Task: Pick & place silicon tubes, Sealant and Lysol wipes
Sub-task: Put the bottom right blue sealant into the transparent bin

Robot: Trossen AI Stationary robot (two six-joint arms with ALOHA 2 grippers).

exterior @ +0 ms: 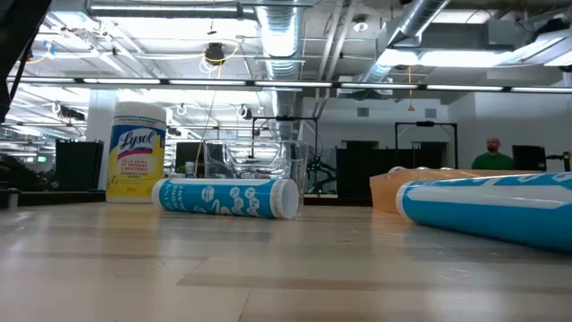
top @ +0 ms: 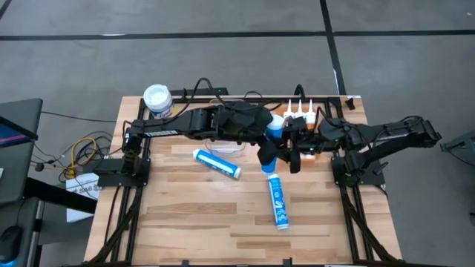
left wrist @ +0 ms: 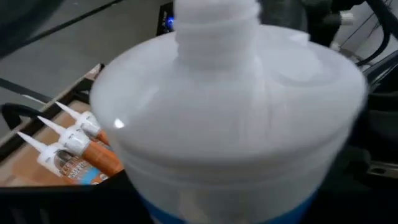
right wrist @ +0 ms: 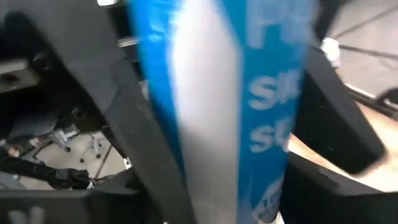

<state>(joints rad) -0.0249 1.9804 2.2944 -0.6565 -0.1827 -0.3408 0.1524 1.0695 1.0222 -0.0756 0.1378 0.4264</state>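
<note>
A blue-and-white silicone tube [top: 275,133] is held up in the air over the table's middle, between my two arms. My right gripper [top: 288,152] comes at it from the right and is opening to let it [right wrist: 236,124] go. My left gripper [top: 263,135] is shut on it; its wrist view is filled by the tube's white nozzle end [left wrist: 236,106]. Two more blue tubes lie on their sides on the table [top: 217,164] [top: 277,202]. The Lysol wipes [top: 157,99] stand upright at the far left. Orange sealant tubes [top: 304,115] lie at the far right. My right gripper has the tube's blue printed body [right wrist: 217,155] between its two fingers, one [right wrist: 140,155] on each side [right wrist: 339,118]. It comes from the table's right. The tube is clear of the table and tilted, its white nozzle end toward the far edge.
A clear plastic bin [exterior: 259,165] stands between the wipes [exterior: 136,152] and the middle, also seen under my left arm [top: 223,145]. Cables run along the far edge. The near half of the table holds only the two lying tubes [exterior: 228,198] [exterior: 487,210].
</note>
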